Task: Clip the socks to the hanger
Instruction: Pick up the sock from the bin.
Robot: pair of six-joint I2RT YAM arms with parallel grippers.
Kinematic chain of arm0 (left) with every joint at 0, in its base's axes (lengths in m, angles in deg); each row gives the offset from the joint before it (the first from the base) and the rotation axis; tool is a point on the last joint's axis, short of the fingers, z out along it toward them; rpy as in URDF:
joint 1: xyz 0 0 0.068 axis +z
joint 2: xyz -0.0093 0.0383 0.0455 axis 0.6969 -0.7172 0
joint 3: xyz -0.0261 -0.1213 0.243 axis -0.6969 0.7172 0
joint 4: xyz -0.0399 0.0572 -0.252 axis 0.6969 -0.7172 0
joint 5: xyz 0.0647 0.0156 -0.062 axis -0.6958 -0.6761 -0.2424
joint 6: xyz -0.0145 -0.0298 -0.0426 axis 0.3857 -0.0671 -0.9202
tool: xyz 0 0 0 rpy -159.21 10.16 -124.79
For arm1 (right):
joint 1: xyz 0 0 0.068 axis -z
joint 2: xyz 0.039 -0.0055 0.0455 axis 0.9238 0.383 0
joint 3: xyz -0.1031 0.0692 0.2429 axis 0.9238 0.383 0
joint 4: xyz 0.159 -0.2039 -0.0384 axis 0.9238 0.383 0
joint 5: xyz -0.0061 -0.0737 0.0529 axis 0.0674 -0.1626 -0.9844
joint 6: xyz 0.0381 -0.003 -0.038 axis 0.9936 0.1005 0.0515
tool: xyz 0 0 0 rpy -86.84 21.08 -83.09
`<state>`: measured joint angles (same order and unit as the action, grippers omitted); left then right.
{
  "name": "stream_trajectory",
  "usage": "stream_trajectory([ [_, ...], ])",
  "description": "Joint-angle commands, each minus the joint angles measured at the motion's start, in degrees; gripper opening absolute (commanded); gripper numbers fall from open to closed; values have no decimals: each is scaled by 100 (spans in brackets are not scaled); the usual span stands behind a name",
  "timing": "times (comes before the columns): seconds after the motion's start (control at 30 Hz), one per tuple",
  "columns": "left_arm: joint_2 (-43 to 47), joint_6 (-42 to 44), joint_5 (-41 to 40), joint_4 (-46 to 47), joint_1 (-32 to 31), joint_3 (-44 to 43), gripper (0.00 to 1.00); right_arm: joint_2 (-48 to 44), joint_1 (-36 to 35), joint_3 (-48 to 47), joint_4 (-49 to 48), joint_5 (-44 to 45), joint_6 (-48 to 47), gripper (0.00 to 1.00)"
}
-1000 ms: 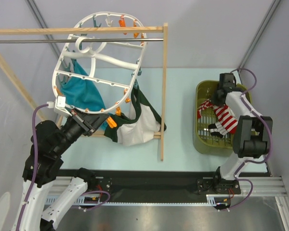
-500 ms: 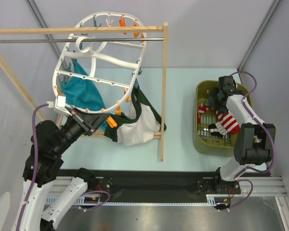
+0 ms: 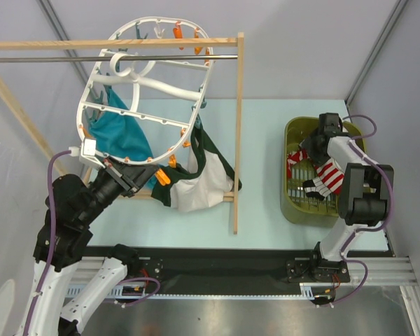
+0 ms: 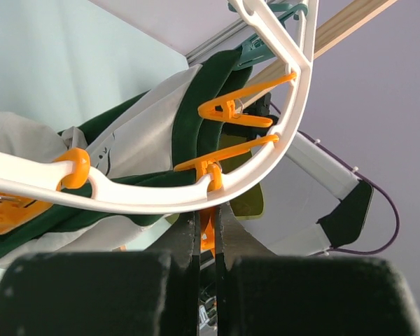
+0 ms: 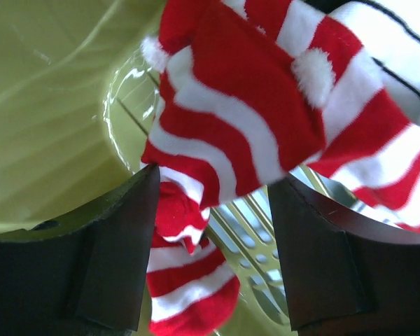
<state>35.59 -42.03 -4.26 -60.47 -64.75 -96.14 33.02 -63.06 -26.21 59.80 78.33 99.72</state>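
The white oval hanger [image 3: 79, 112] hangs from the rod at the back left. My left gripper [image 3: 136, 176] is at its lower rim [image 4: 147, 199], shut on an orange clip [image 4: 208, 236] that hangs from the frame. Red-and-white striped socks [image 3: 329, 171] lie in the olive basket [image 3: 292, 210] on the right. My right gripper [image 3: 315, 143] reaches down into the basket and stands open. A red-and-white sock [image 5: 224, 119] hangs right in front of its gap, and another one [image 5: 185, 294] lies between the fingers [image 5: 119, 245]. A white sock with thin black stripes [image 5: 399, 42] shows at the upper right.
A teal cloth [image 3: 119, 136] and a dark green-and-white garment [image 3: 196, 185] hang from the hanger. The wooden rack's upright post [image 3: 236, 133] stands between the hanger and the basket. More orange and teal clips [image 3: 182, 31] sit along the hanger's top.
My right gripper has gone from shut to open and has moved a little down over the socks in the basket. The left gripper has stayed shut on the orange clip.
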Motion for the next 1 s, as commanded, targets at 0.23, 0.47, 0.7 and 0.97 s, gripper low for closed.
stream_trajectory([
  [0.23, -68, 32, 73, 62, -34, -135, 0, -36, -99, -214, -376, 407, 149, 34],
  [0.47, -59, -3, 90, 70, -34, -100, 0, -1668, -784, -382, 808, 1260, -1116, 0],
  [0.7, -33, -65, 72, 35, -34, -38, 0, -3927, -2285, -495, 2189, 1261, -1768, 0],
  [0.97, -60, -65, 108, -9, -34, -73, 0, -5126, -4806, -409, 3140, -1089, -1681, 0],
])
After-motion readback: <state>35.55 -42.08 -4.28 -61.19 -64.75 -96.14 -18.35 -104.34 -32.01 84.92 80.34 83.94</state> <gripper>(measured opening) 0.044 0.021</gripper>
